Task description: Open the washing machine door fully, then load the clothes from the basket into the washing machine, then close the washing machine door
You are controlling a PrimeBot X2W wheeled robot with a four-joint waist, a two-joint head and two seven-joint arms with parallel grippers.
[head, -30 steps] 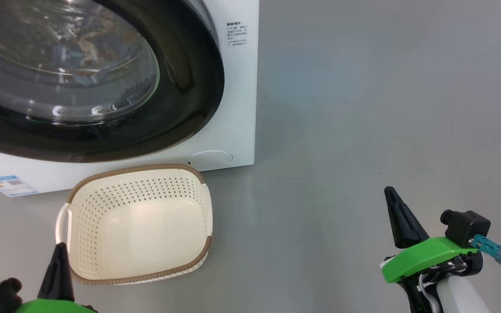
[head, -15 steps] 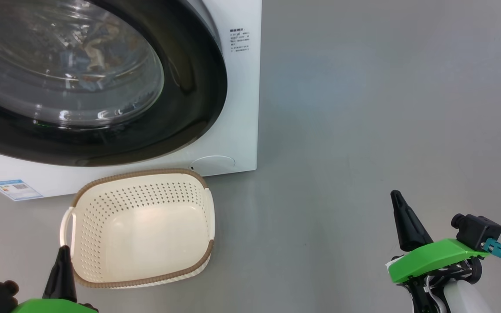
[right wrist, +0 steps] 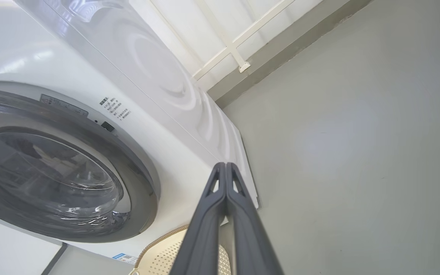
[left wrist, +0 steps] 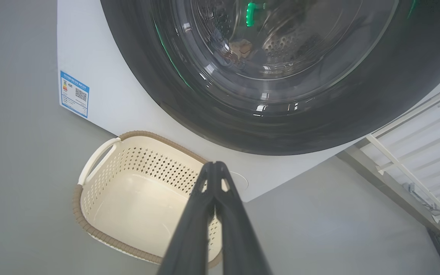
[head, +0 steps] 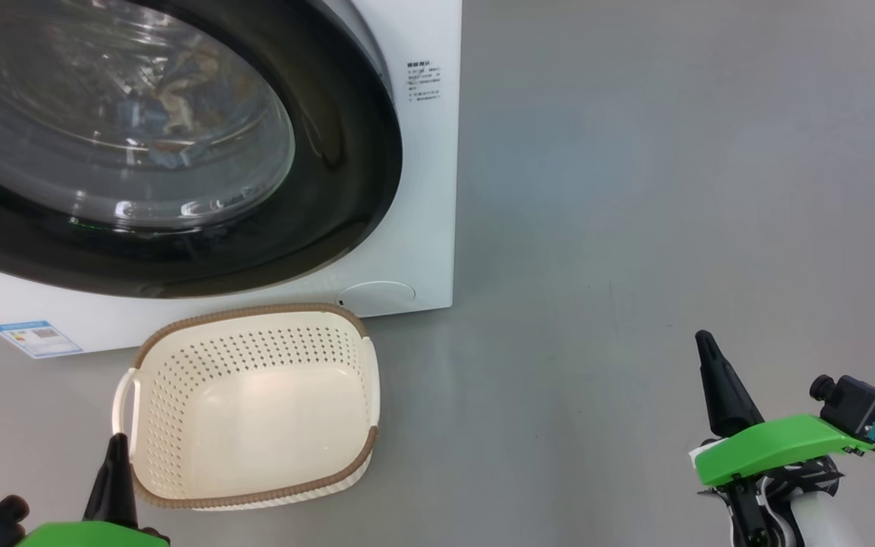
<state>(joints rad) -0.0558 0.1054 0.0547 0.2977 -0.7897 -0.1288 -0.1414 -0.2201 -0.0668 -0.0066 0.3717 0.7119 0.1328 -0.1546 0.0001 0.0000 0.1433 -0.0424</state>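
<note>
Both my tools pinched fully closed, nothing held. Left tool [head: 116,442] at 7 o'clock in head view, tip just beside basket [head: 255,314] rim. Right tool [head: 705,346] at 4 o'clock, well apart over floor [head: 635,190].

Door [head: 339,167] lies 12 o'clock from left tool, 10 o'clock from right, so left arm nearer. Door looks seated on washing machine [head: 426,197].

Basket empty. Blurred blue-tan patches behind glass are likely clothes [head: 168,87]. Task looks about done.
</note>
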